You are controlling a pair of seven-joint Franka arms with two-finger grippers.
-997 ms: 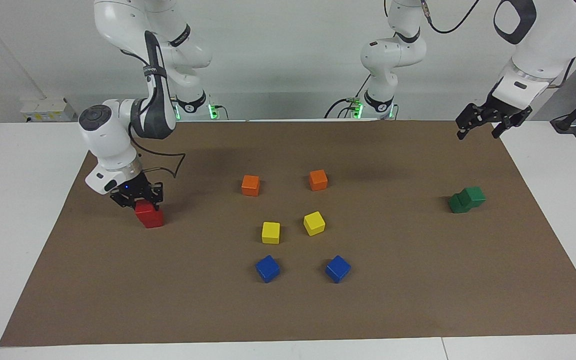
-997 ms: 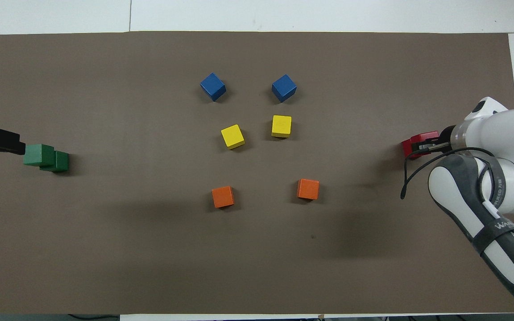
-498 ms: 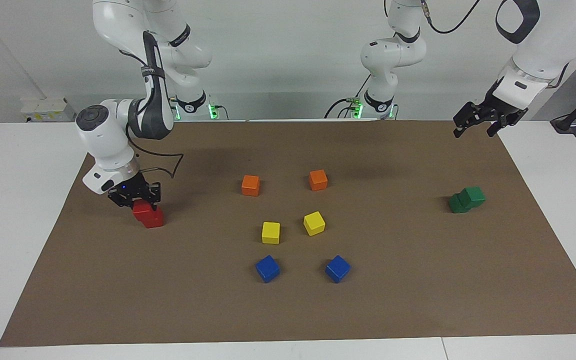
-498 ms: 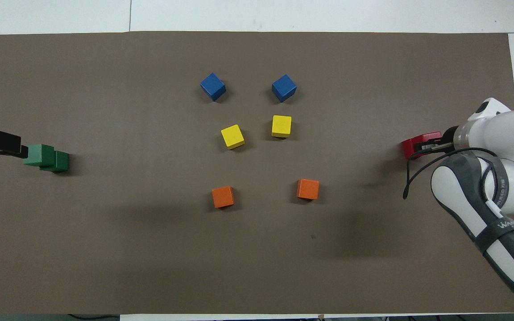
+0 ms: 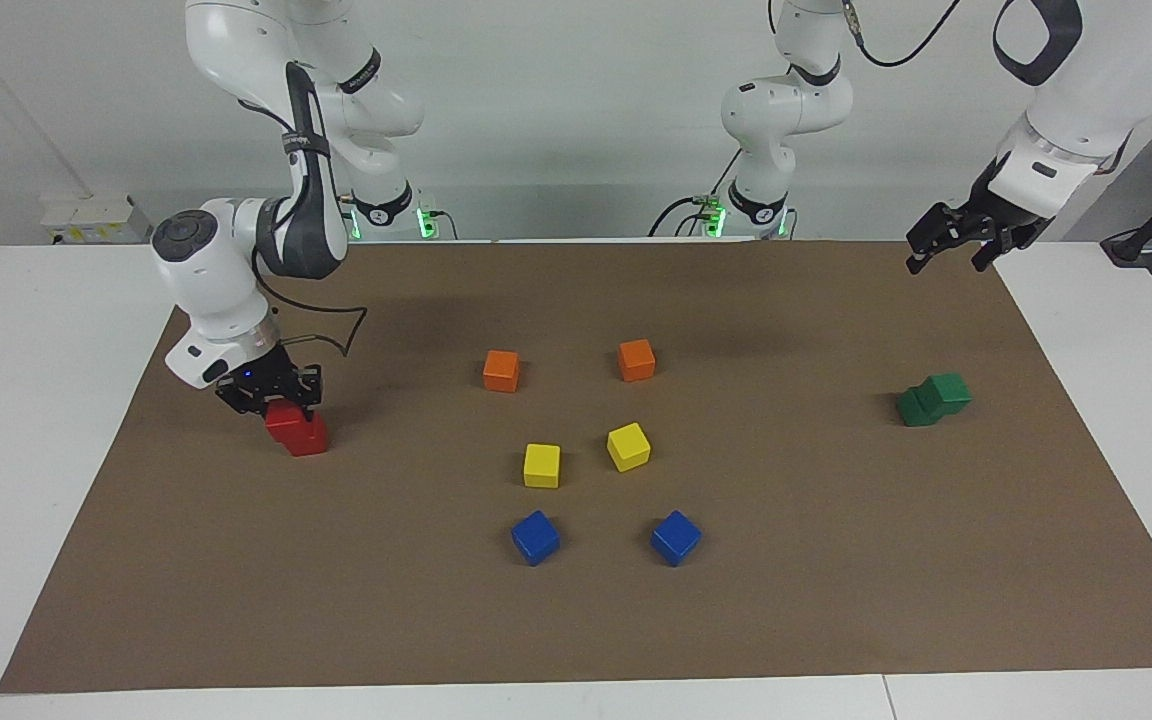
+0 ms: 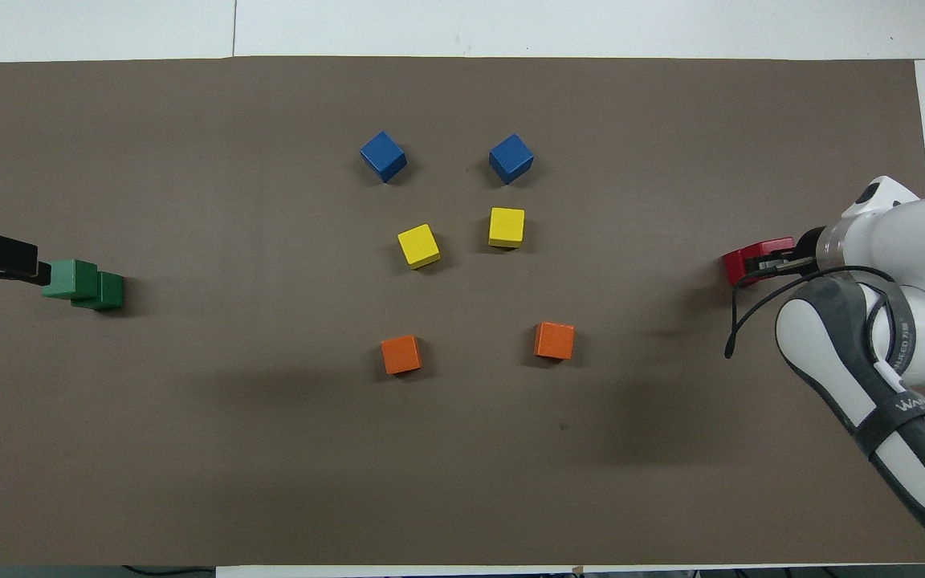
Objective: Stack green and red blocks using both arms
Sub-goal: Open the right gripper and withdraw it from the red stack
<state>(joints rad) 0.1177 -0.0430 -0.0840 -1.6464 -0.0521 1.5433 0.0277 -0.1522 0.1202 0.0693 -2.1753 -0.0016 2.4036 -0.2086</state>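
Two red blocks are at the right arm's end of the mat. My right gripper [image 5: 279, 404] is shut on the upper red block [image 5: 283, 419], which sits offset on top of the lower red block [image 5: 309, 438]; from overhead the pair shows as one red patch [image 6: 745, 262] at the gripper [image 6: 766, 262]. The two green blocks [image 5: 934, 398] stand stacked, the upper one offset, at the left arm's end [image 6: 83, 284]. My left gripper [image 5: 948, 250] hangs open and empty, high over the mat's edge at the left arm's end, about midway along it, well clear of the green stack.
In the middle of the brown mat [image 5: 836, 560] lie two orange cubes [image 5: 501, 370] [image 5: 636, 359], two yellow cubes [image 5: 541, 465] [image 5: 628, 446] and two blue cubes [image 5: 535, 537] [image 5: 675, 537]. White table surrounds the mat.
My left gripper has barely moved. My right gripper with its red block has barely moved.
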